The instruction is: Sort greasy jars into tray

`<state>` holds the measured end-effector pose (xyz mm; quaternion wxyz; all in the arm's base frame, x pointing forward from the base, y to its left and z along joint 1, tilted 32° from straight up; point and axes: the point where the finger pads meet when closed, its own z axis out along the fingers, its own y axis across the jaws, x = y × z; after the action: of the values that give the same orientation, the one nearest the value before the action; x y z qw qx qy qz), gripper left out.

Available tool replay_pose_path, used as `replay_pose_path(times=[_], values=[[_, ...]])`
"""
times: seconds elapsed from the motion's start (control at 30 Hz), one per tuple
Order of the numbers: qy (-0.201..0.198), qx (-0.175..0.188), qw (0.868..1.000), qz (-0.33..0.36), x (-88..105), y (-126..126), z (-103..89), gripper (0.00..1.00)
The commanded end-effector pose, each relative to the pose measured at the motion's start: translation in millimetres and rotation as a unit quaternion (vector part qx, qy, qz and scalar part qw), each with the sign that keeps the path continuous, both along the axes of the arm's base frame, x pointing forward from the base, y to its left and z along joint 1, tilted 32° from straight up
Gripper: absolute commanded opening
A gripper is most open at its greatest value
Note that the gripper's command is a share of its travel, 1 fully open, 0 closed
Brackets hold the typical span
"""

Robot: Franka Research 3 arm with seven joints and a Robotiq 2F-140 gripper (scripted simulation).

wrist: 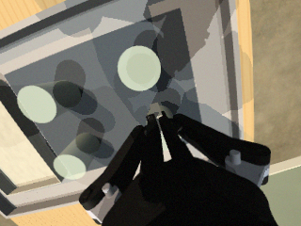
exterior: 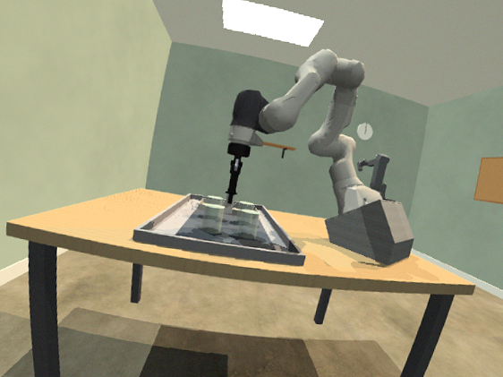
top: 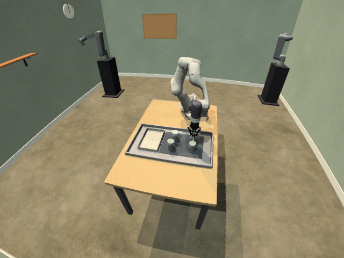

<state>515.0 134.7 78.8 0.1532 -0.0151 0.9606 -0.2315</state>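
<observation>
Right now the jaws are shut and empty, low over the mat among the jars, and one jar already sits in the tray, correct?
Not quite: the tray holds no jar. The top view shows all four jars on the mat. The gripper is indeed shut, empty and low among them.

Shut hand [wrist: 158,114] hangs beside a jar [wrist: 138,68].

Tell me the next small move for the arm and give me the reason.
Probably a short sideways nudge into the nearest jar. The gripper is shut on nothing, fingertips low beside that jar and above the mat, which suits pushing, not gripping. All four jars appear to stand on the mat, the tray holds none, so slipperiness needs testing first.
</observation>
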Motion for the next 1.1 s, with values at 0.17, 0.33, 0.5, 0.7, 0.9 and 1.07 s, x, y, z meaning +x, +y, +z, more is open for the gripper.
replay_pose_path(times=[0.17,0.33,0.5,0.7,0.9,1.07], values=[[0.004,-0.001,1.0,0.003,0.0,0.8,-0.8,0.0],[0.004,-0.001,1.0,0.003,0.4,0.9,-0.7,0.0],[0.004,-0.001,1.0,0.003,1.0,0.9,-0.5,0.0],[0.004,-0.001,1.0,0.003,1.7,1.1,-0.1,0.0],[0.004,-0.001,1.0,0.003,2.1,1.4,0.5,0.0],[0.004,-0.001,1.0,0.003,2.5,1.7,1.1,0.0]])
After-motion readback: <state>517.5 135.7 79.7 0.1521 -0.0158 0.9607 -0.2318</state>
